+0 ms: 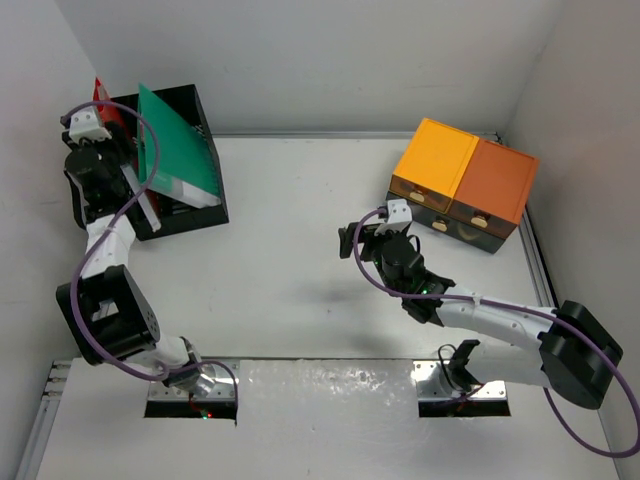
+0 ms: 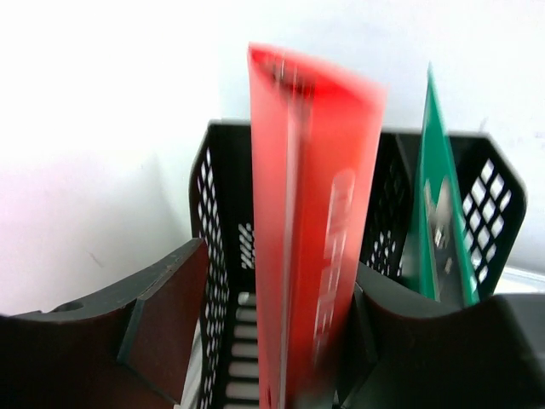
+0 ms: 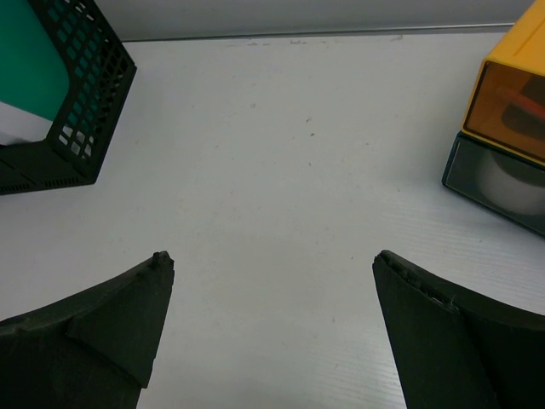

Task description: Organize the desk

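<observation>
Far left, the left gripper (image 2: 281, 260) sits slack around a red folder (image 2: 315, 170) in the black rack (image 2: 223, 213), lettering too blurry to read; right gripper (image 3: 272, 260) hangs spread wide over the white table (image 3: 281, 128).

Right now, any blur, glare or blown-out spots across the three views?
Left wrist: red folder smeared by blur, wall behind it blown out white. Top external: sharp, with wet-looking glare on the desk along its near strip. Right wrist: sharp, evenly lit, no glare.
</observation>
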